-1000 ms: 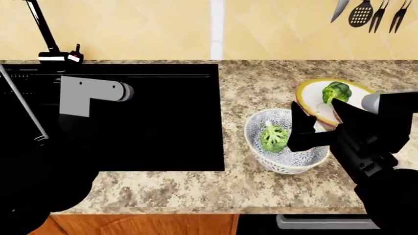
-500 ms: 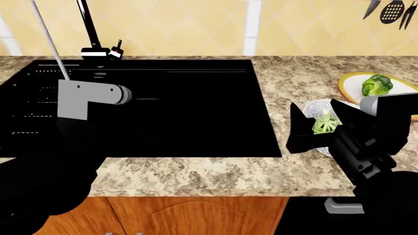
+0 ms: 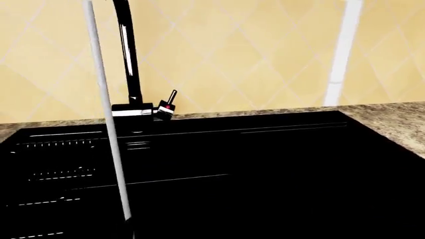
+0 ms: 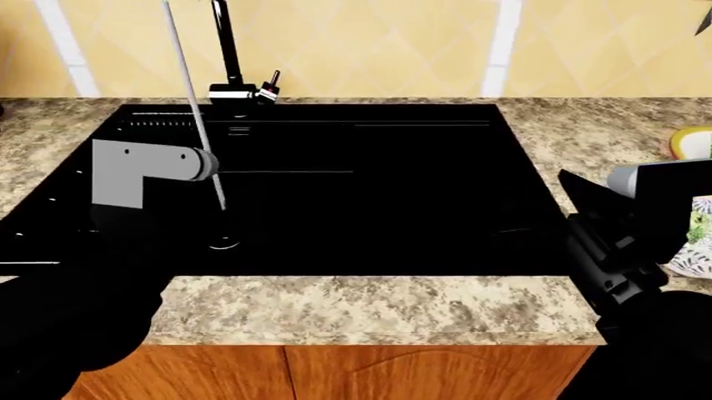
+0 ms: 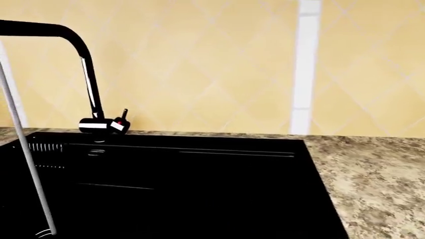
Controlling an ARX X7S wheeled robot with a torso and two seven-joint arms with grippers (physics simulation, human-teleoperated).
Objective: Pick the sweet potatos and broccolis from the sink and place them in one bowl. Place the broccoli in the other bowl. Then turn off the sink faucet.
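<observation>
Water (image 4: 192, 100) is running in a thin, straight, pale stream down into the black sink basin (image 4: 368, 200), so the faucet is what's left to deal with. The faucet (image 4: 228, 50) is a slim, glossy black gooseneck sitting at the back rim, and its small lever handle (image 4: 269, 83), a short stick with a red dot, is poking up and tilting slightly away from the spout base.

Left arm (image 4: 145, 171) is hanging over the left part of the basin, with the handle lying ahead of it toward the wall and a bit to its right, so I'm guessing it's the nearer one for the reach. Right gripper (image 4: 595, 221) is sitting well apart at the basin's right edge. Can't tell how either set of jaws is standing; nothing seems held.

Tabletop (image 4: 378, 308) is speckled granite. A patterned bowl (image 4: 701, 250) with broccoli is peeking in at far right.
</observation>
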